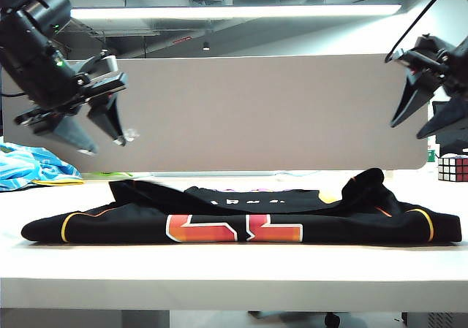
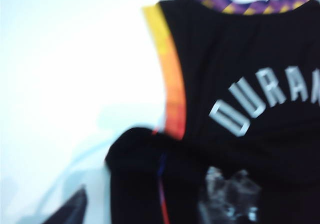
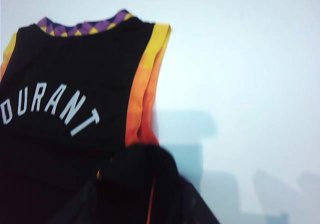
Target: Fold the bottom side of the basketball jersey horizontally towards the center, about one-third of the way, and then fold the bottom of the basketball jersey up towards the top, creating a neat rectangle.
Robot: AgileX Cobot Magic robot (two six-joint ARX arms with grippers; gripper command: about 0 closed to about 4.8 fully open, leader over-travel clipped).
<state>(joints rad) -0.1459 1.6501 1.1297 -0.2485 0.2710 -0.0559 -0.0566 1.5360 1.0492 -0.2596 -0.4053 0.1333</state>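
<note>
White table [image 1: 234, 273] in front; grey partition panel [image 1: 270, 112] behind table; long ceiling light strip [image 1: 234, 12] above panel.

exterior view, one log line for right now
black basketball jersey: lower part folded up, lying on white table | left end effector: open, raised, empty | right end effector: open, raised, empty

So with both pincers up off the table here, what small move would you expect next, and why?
Probably both lower back to the near folded edge of the basketball jersey. The left pincer and right pincer hang open and empty above its ends, while a bottom fold already lies over the back, its corners bunched near the armholes. The upward fold looks not yet done.
</note>
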